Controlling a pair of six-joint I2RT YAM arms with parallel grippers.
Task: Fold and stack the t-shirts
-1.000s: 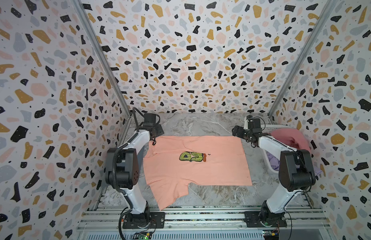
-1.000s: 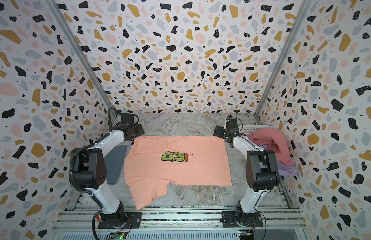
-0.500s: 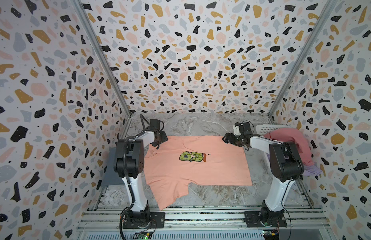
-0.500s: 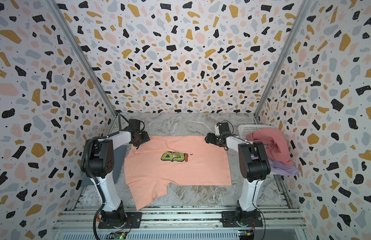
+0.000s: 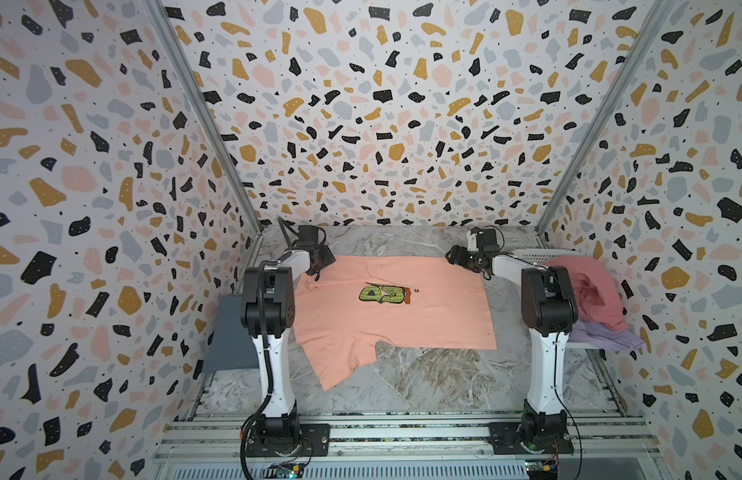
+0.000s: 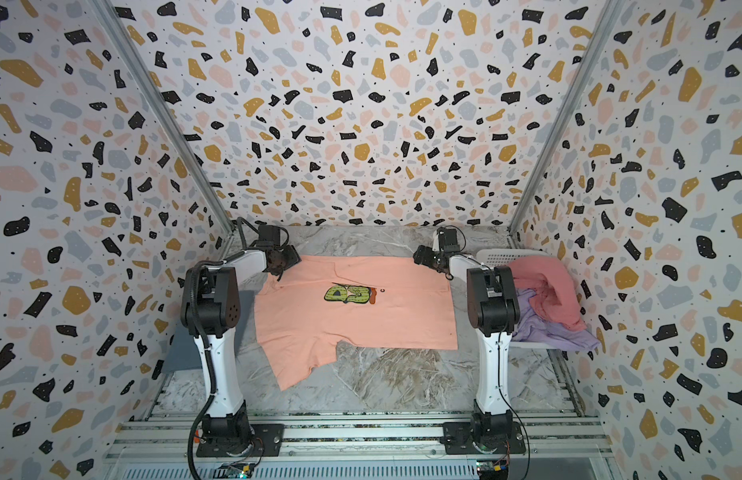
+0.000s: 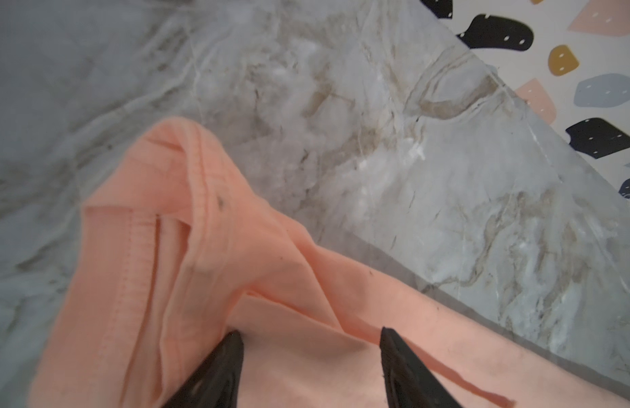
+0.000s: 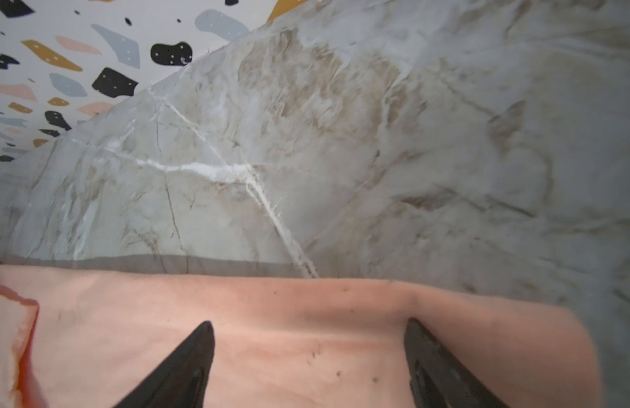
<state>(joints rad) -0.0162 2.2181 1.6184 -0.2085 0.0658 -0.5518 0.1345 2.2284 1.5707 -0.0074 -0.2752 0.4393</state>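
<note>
A peach-orange t-shirt (image 5: 394,320) (image 6: 352,324) with a green-yellow graphic lies spread flat on the marble table. My left gripper (image 5: 319,266) (image 6: 284,266) sits at its far left corner. In the left wrist view the left gripper (image 7: 310,332) is open, tips down on rumpled peach cloth near the hem (image 7: 197,169). My right gripper (image 5: 454,255) (image 6: 421,255) is over the far right corner. The right wrist view shows the right gripper (image 8: 309,321) open above the shirt's folded edge (image 8: 306,289). A dusty-rose tee (image 5: 589,286) and a lavender tee (image 5: 610,336) hang from the basket.
A white perforated basket (image 5: 531,254) (image 6: 496,255) stands at the right wall. A folded slate-grey tee (image 5: 232,332) (image 6: 186,353) lies by the left wall beside the left arm's base. Bare marble (image 5: 423,374) shows at the front, and patterned walls close in on three sides.
Both arms have swung their elbows upright. The right gripper has moved left onto the shirt's far right corner. The left gripper has edged right onto the far left corner.
</note>
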